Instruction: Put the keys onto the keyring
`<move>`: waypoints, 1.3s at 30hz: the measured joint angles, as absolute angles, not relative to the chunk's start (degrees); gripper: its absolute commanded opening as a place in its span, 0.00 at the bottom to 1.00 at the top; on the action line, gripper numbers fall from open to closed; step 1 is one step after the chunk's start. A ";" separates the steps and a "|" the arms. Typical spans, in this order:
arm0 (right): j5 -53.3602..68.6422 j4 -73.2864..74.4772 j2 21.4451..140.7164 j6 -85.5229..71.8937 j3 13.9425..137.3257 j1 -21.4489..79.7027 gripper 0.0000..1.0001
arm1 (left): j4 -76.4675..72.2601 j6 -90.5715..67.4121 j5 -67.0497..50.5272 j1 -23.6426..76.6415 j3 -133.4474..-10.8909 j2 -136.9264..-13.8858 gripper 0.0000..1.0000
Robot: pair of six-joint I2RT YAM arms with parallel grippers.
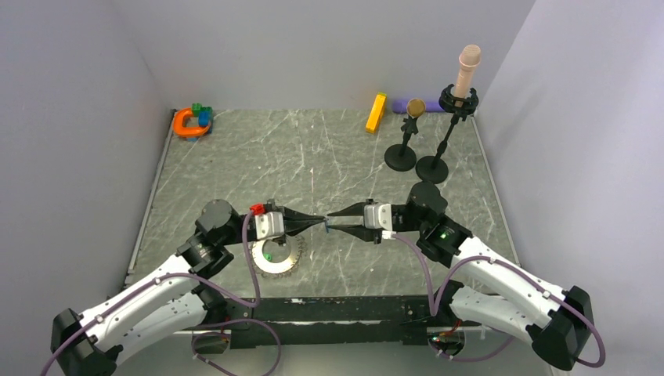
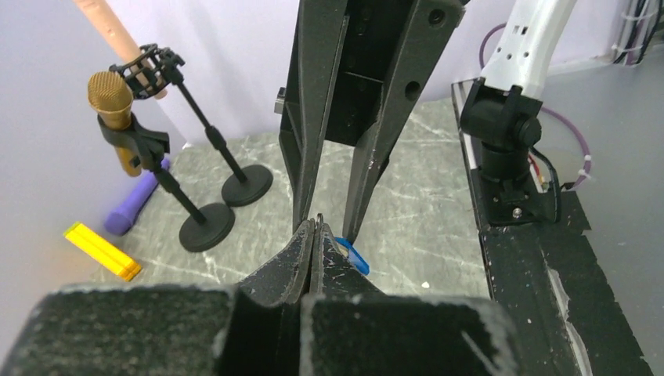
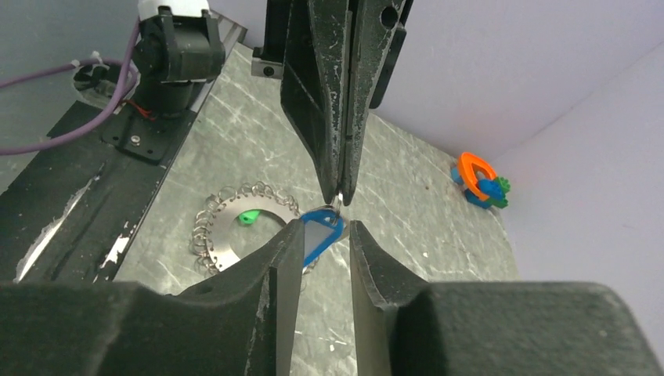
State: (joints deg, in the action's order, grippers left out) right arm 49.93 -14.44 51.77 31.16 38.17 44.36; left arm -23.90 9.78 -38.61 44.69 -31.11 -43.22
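The keyring (image 3: 221, 249) is a flat silvery toothed ring lying on the table, also seen in the top view (image 1: 283, 262). A green key (image 3: 249, 216) lies inside its open centre. My left gripper (image 2: 315, 229) is shut on the small wire loop of a blue key (image 3: 321, 231) and holds it high above the table, right of the keyring. My right gripper (image 3: 326, 235) is open, one finger on each side of the blue key without touching it. In the top view the two grippers meet tip to tip, left (image 1: 319, 222) and right (image 1: 335, 218).
Two black microphone stands (image 1: 401, 157) (image 1: 432, 167) stand at the back right. A yellow bar (image 1: 376, 113) and a purple object (image 1: 401, 105) lie by the back wall. An orange horseshoe toy (image 1: 190, 123) sits at the back left. A small red piece (image 1: 256, 209) shows by the left wrist.
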 measured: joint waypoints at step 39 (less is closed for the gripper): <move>46.52 1.76 57.14 32.51 45.58 45.34 0.22 | 23.40 23.22 -21.06 52.23 -54.04 -52.77 0.00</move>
